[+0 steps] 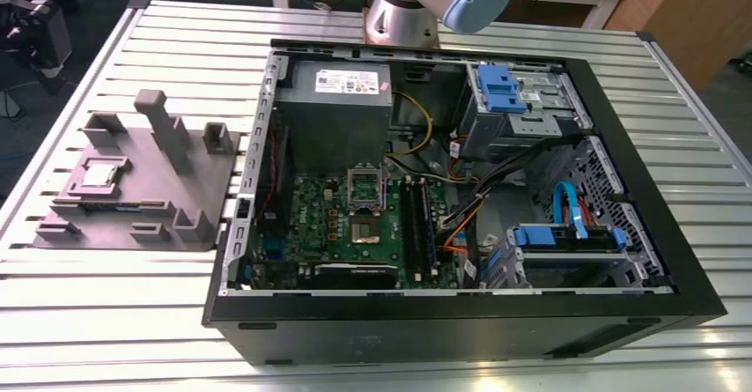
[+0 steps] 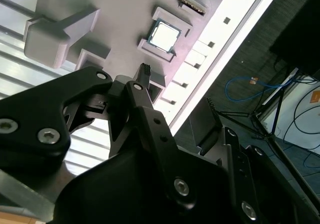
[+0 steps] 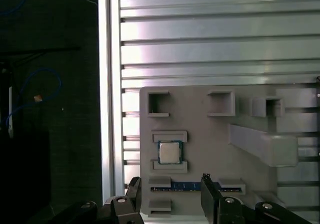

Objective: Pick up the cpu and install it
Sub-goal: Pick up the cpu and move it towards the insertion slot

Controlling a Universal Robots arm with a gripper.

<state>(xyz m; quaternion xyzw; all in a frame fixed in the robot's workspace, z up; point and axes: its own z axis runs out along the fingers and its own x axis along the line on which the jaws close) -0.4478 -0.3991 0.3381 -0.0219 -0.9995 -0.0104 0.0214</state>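
Note:
The cpu (image 1: 97,175) is a small square chip with a silvery top, lying flat in a recess of the grey holder block (image 1: 153,189) at the exterior view's left. Both wrist views look down on the cpu (image 3: 170,151) (image 2: 165,34) in that recess. My gripper (image 3: 170,184) (image 2: 177,87) hangs open above the block with nothing between its black fingers (image 3: 206,184). The cpu sits just ahead of the fingertips, in line with the gap. The arm (image 1: 441,0) enters at the top of the exterior view.
An open computer case (image 1: 470,313) lies on the slatted metal table (image 1: 118,321), with the green motherboard (image 1: 341,233) and its socket (image 1: 366,231) inside. The block carries upright posts (image 1: 155,110). A memory stick (image 3: 187,186) lies in a slot beside the cpu. The table edge (image 3: 107,84) runs near the block.

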